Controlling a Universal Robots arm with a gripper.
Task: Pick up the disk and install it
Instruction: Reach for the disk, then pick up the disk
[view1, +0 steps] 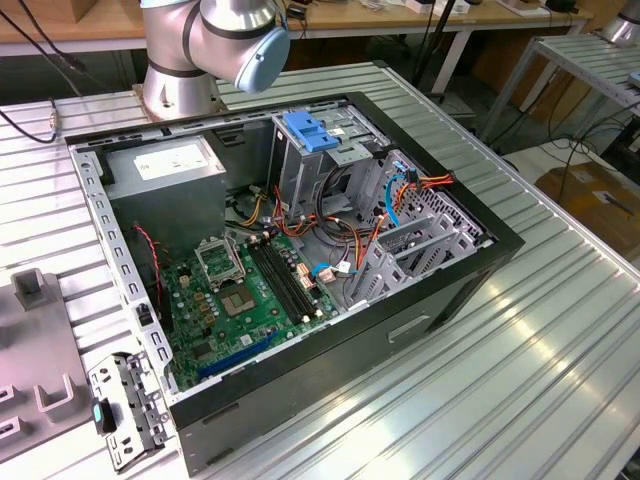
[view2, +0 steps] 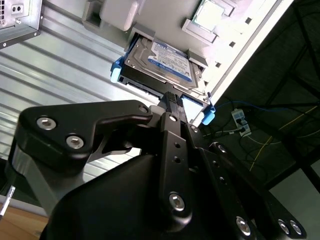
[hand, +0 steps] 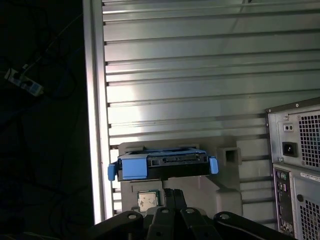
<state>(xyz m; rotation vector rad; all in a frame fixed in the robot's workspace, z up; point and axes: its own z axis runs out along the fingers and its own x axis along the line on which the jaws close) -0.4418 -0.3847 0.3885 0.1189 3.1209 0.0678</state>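
The disk is a flat silver-grey drive with a white and blue label and blue plastic rails. It stands upright in a pale grey holder block on the ribbed metal table. In the first wrist view I see the disk edge-on, with its connector side towards me. My gripper is black, and its two fingers lie together at the middle of the disk's near edge. In the first wrist view the gripper stops just short of that edge. I cannot tell whether it touches the disk.
The open computer case lies on the table, with a drive cage and blue latch, a grey power supply and a green board inside. Its rear panel stands close beside the holder. The table's edge runs on the holder's other side.
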